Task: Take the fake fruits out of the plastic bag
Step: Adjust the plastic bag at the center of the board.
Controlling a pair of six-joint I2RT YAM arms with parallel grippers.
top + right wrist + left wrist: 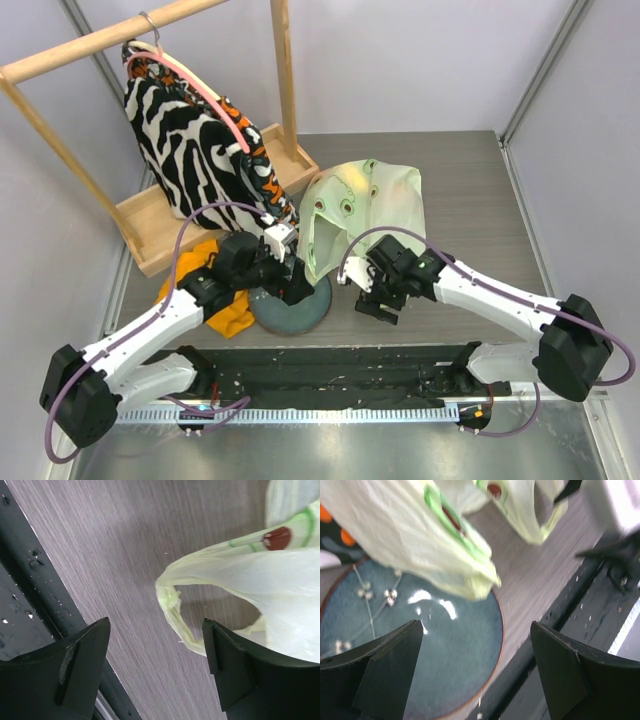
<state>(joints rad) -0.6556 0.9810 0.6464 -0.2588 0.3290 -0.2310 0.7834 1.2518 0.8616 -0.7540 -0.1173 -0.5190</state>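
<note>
Plastic bag (365, 215) lies lengthwise ahead; its handle loop (172, 611) sits just before my right gripper (156, 630), its mouth (470, 575) before my left gripper (477, 630), both gaping empty.

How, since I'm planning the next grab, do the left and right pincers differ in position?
The left pincer hangs above the grey-blue plate, the right pincer above the wooden table. The left pincer faces a crumpled edge of the plastic bag; the right pincer faces its handle loop. Both are open and hold nothing.
</note>
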